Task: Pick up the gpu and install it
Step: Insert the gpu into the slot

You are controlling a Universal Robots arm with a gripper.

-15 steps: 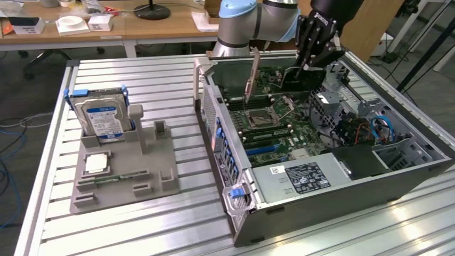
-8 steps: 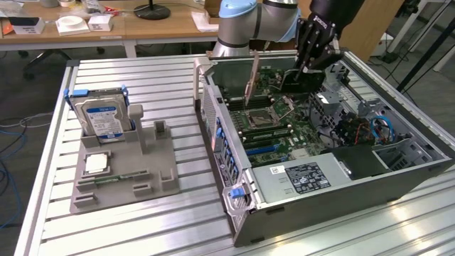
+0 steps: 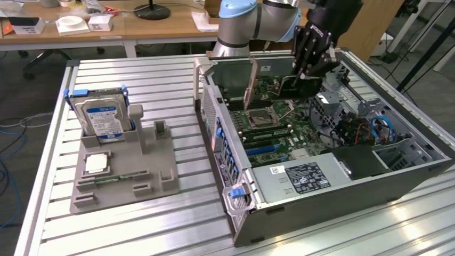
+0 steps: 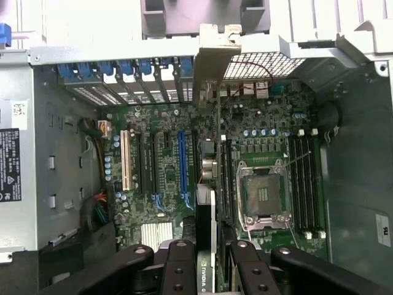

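Gripper (image 3: pixel 304 79) of my arm, pinching the gpu (image 3: pixel 290 89) between its black fingers (image 3: pixel 313 50) over the open computer case (image 3: pixel 398 184). Exterior view: the case lies on its side on the ribbed metal surface (image 3: pixel 156 85), motherboard (image 3: pixel 274 133) facing up, and I hold the card above the board near the case's far end. Wrist view: the gripper (image 4: pixel 207 264) clamps the gpu (image 4: pixel 207 236) edge-on, so the card runs as a thin line away from the fingers (image 4: pixel 178 270) toward the rear wall of the case. Its silver bracket (image 4: pixel 215 55) reaches the row of slot openings there. The card stands upright on edge over the motherboard (image 4: pixel 159 184), between the blue expansion slot (image 4: pixel 181 163) and the processor socket (image 4: pixel 263 193). I cannot tell whether its lower edge touches a slot.

Also shown, exterior view: a power supply (image 3: pixel 306 176) in the near end of the case. At the exterior view's left, well apart from the case, a grey parts holder (image 3: pixel 160 165) carries an upright hard drive (image 3: pixel 103 117), a flat processor chip (image 3: pixel 96 162) and a slim RAM stick (image 3: pixel 114 180).
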